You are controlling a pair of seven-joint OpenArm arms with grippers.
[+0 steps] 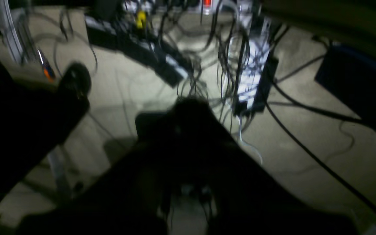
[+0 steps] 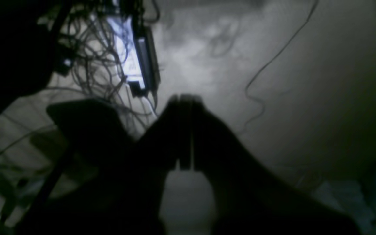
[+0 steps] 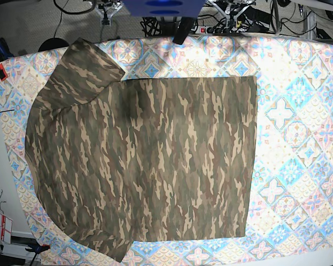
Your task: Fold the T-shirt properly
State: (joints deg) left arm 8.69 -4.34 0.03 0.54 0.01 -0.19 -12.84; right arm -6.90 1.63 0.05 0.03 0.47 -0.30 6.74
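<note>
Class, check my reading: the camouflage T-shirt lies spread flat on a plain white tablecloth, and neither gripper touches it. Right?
Not quite. The base view shows the T-shirt spread flat on a patterned blue, pink and cream tablecloth, not a plain white one. Neither gripper touches it.

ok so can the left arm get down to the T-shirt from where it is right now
Probably yes. The T-shirt lies flat and uncovered on the tablecloth, with nothing on top of it. The left gripper is shut and off the table, facing the cabled floor, so it must swing in first.
</note>
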